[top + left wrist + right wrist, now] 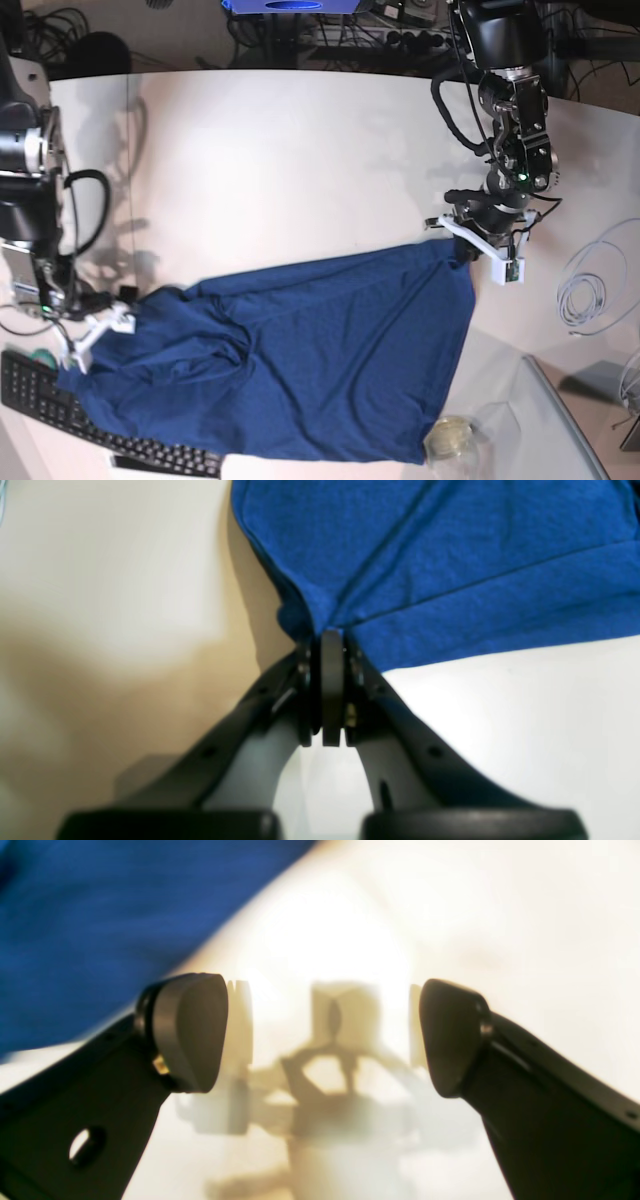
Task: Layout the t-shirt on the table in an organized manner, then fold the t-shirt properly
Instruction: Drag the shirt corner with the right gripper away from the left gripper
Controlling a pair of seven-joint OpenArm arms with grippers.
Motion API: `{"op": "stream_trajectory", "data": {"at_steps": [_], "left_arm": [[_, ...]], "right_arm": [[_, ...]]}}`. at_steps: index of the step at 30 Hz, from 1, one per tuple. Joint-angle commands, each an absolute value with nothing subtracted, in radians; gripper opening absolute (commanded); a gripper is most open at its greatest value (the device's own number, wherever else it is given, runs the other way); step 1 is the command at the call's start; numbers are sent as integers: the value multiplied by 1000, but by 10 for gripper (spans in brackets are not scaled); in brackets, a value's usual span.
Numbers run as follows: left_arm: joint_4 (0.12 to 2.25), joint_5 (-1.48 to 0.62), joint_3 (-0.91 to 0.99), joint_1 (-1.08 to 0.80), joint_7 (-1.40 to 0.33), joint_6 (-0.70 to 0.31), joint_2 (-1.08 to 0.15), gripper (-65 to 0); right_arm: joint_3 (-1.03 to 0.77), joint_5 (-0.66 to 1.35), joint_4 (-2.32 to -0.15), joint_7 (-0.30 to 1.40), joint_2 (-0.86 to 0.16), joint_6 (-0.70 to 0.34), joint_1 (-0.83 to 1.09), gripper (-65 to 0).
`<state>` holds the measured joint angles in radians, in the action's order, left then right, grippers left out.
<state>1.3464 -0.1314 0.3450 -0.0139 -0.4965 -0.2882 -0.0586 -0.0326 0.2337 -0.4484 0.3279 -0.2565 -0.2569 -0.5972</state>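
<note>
Base view, t-shirt (300, 360): spread dark blue across the near half of the table (280, 150), rumpled in the middle, its near edge lying over the keyboard (60, 405) and close to the clear tray (470, 435).
Left gripper (327, 645): clenched on a pinch of the shirt's corner, with creases fanning out from the jaws in the left wrist view.
Right gripper (320, 1035): jaws spread wide, nothing between the pads, only bare table and its own shadow below; the blue cloth sits just off to one side.
Risk, uneven pull: with one corner pinned and the other free, I'd judge any tug from the left arm would drag the whole shirt sideways rather than flatten it.
Risk, snagging: the hem resting on the keyboard could catch or shove it along.
Risk, missed regrasp: the open gripper is beside the cloth, not over it; closing there would grab nothing.
Risk, buried folds: the central wrinkles would be locked in if folding started now.
</note>
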Motion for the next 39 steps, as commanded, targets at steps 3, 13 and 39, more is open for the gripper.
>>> {"op": "stream_trajectory", "data": {"at_steps": [3,13,39], "left_arm": [[1376,-139,348,-7,-473,-286,-67,-650],[1454,-139,349,-65,-473,-286,-77,-650],[1483,-140,349,-107,-470,-286,-94,-650]], "right_arm": [[-36,228,-469,266,-265,-188,-631,-87],[-33,225,-407,254,-188,-182,-619,-126],[-38,228,-1532,740,-185,-183,56,-650]]}}
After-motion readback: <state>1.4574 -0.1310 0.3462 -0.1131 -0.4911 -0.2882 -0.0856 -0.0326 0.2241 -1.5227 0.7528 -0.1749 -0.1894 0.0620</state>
